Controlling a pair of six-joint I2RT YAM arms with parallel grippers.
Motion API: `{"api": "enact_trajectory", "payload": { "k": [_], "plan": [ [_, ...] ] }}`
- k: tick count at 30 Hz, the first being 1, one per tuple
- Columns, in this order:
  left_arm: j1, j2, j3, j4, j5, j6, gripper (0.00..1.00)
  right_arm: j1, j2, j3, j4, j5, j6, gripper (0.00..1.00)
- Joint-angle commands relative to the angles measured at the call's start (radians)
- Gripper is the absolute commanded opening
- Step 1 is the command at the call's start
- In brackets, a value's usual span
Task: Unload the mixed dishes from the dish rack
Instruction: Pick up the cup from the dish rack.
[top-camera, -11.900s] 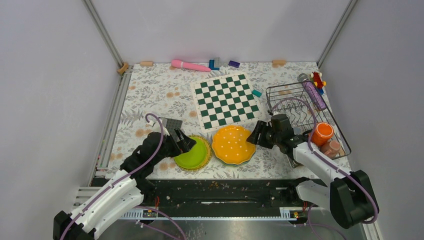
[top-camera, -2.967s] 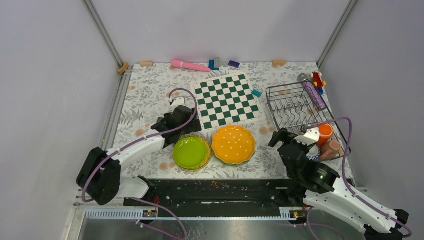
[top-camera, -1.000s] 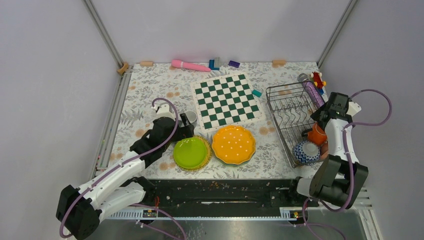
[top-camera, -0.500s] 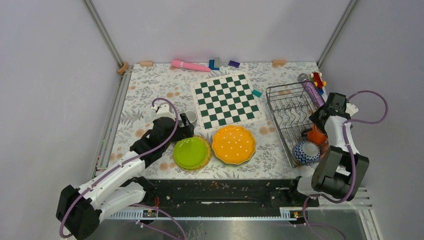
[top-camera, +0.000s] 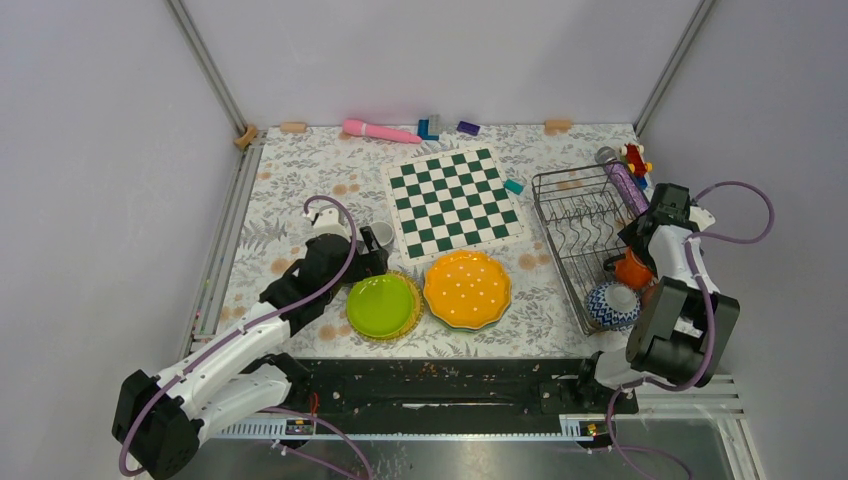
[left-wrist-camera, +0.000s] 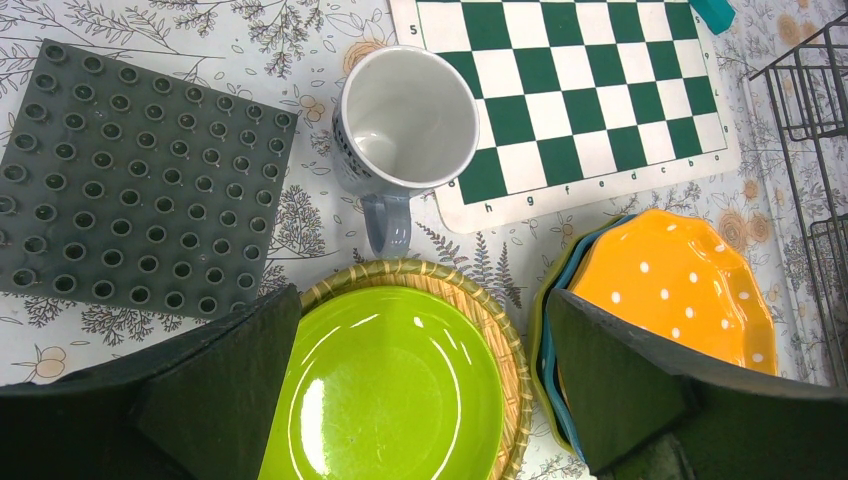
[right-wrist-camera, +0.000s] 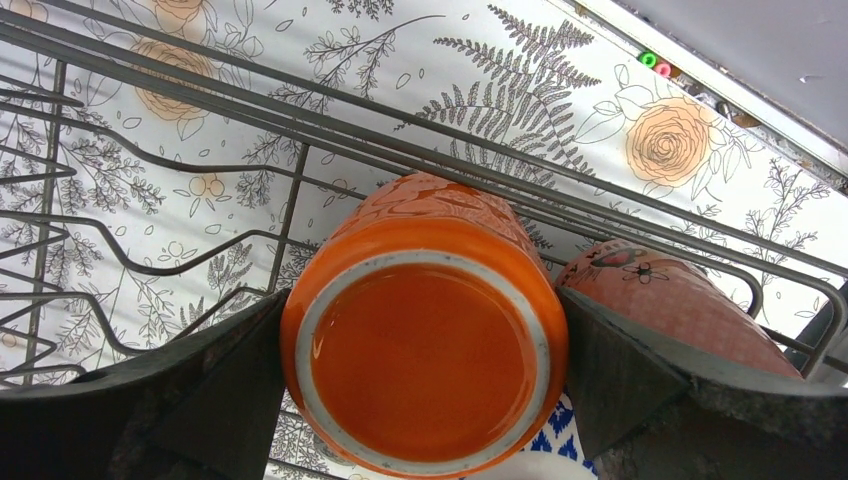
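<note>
Right gripper closes in on the glossy orange ceramic cup.

Over the last second the right arm has dropped slightly, and its fingers now bracket the cup, which lies tipped in the near right corner of the dark wire dish rack. I cannot tell whether they press on it yet. A pink patterned cup and a blue-and-white patterned bowl wait beside it, so unloading is likely past halfway. The left gripper is now at rest: spread wide, empty, above the lime-green plate.
</note>
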Motion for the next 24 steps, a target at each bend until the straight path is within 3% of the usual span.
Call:
{"api": "enact_trajectory", "payload": {
  "k": [1, 4, 11, 18, 24],
  "plan": [
    [0.003, -0.025, 0.004, 0.033, -0.020, 0.009, 0.99, -0.006, 0.073, 0.008, -0.060, 0.038, 0.018, 0.99],
    [0.004, -0.028, 0.001, 0.034, -0.019, 0.011, 0.99, -0.006, 0.087, 0.012, -0.065, 0.036, 0.018, 0.99],
    [0.003, -0.025, 0.003, 0.030, -0.018, 0.007, 0.99, -0.006, 0.096, 0.005, -0.061, 0.016, 0.011, 0.85],
    [0.003, -0.043, -0.001, 0.028, -0.017, 0.003, 0.99, -0.006, -0.014, 0.003, -0.061, 0.019, 0.010, 0.47],
    [0.004, -0.056, -0.005, 0.033, 0.001, 0.001, 0.99, -0.006, -0.137, 0.001, -0.034, -0.003, 0.000, 0.27]
  ]
}}
